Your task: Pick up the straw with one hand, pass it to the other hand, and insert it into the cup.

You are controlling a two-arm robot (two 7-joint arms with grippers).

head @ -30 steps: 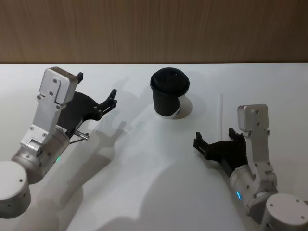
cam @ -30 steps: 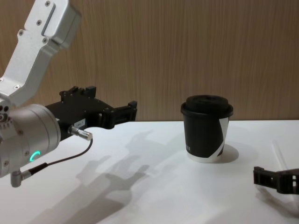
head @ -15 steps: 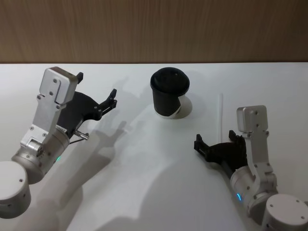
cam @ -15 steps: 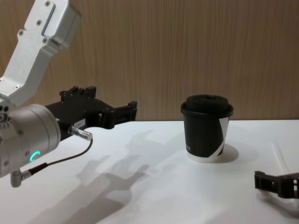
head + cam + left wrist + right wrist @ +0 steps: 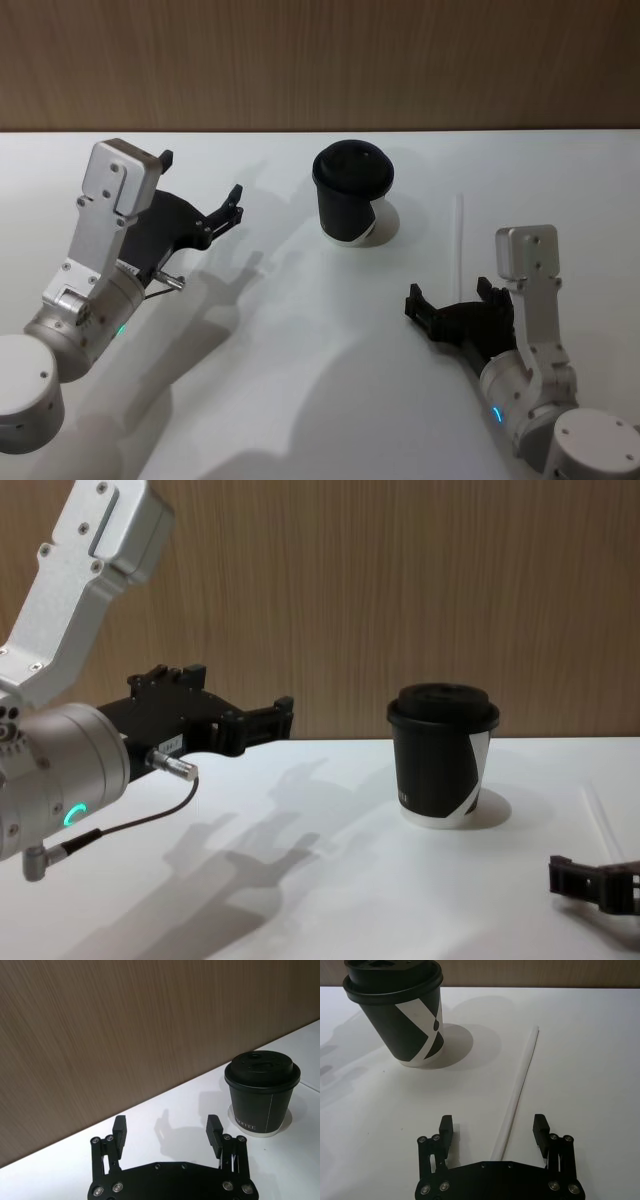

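White plastic lying flat: seeing the straw [image 5: 520, 1085] on the pale surface [image 5: 560, 170], just right of the cup [image 5: 352, 190] and apart from it. Hovering the right tool [image 5: 493, 1122] low over the surface, spread wide, framing the straw's near end between its 2 fingers [image 5: 446, 1125], gripping nothing. Holding the left tool [image 5: 200, 178] raised at the left, well apart from the cup, likewise spread wide and empty.
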